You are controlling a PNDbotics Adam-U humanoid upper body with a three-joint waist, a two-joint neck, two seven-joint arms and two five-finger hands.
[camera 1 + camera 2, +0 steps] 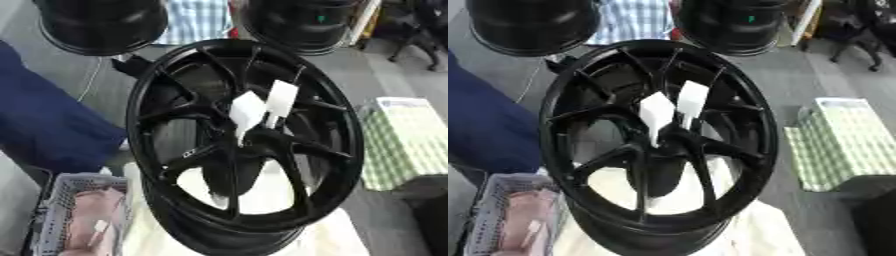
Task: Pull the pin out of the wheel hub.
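Nowhere in either view any robot hand, so no telling how the fingers stand. At centre, upright and tilted a little, one black wheel hub (245, 145) with thin spokes, resting on a pale cream cloth (332, 240) at about six o'clock. Stuck into the middle of the hub, two white pins (658, 117) with thick cube-like heads, side by side, the second (692, 102) just toward one o'clock from the first. Grey floor (394, 70) around. Two more black rims beyond: one at eleven o'clock (101, 25), one at one o'clock (306, 22), with a checked blue-and-white fabric (199, 20) between them. At three o'clock, a green-checked cloth (842, 145) over a boxy shape. At nine o'clock, dark blue fabric (44, 125). At seven o'clock, one pale perforated basket (54, 215) holding something pink and a small white piece.
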